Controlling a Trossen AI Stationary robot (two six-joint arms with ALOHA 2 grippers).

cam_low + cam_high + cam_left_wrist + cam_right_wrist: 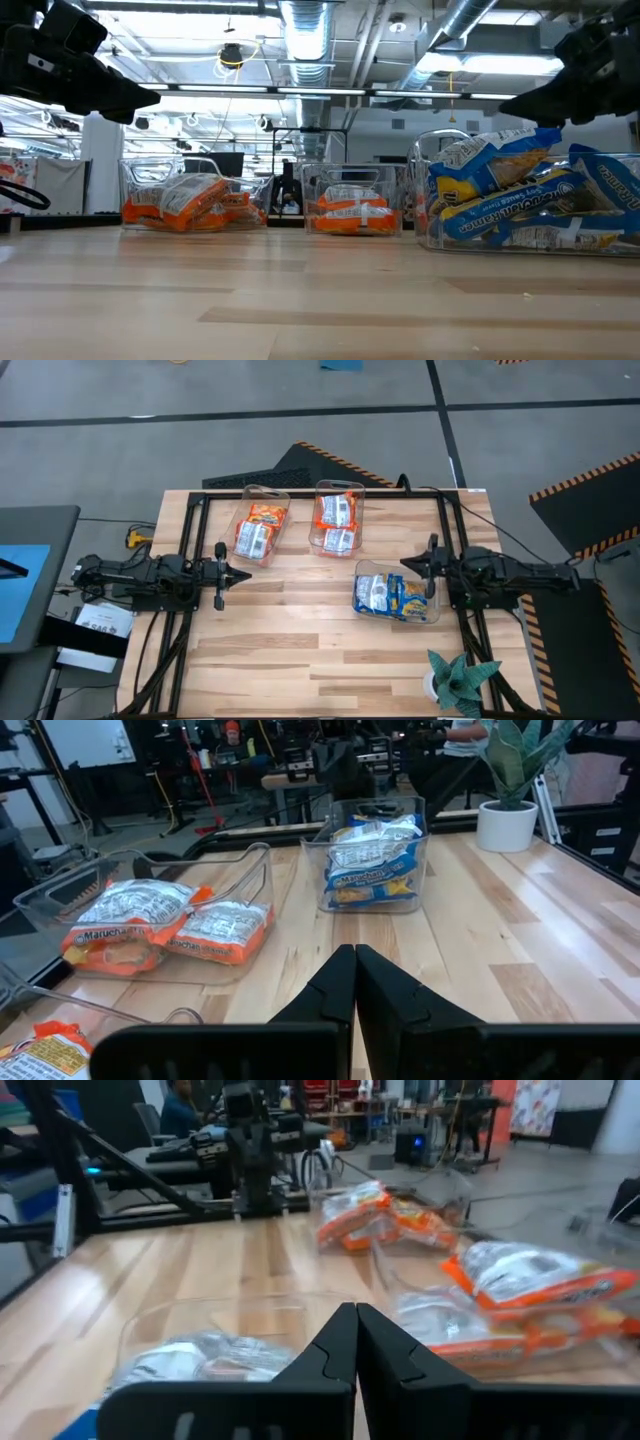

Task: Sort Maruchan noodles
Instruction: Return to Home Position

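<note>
The Maruchan noodles lie in three clear bins on the wooden table. Orange-red packets (262,516) fill the far-left bin (240,510). Silver-white and red packets (337,512) lie in the far-middle bin (356,488). Blue-yellow packets (392,598) are piled in the bin at the right (432,618). My left gripper (243,574) hovers level above the table's left side, fingers shut, with nothing between them (354,952). My right gripper (404,563) hovers level at the table's right, just over the far edge of the blue-yellow bin, also shut and holding nothing (356,1310).
A potted plant (458,680) stands at the near right corner. A black metal frame (300,493) runs along the table's far and side edges. Bare wood (300,640) spreads across the middle and near part of the table.
</note>
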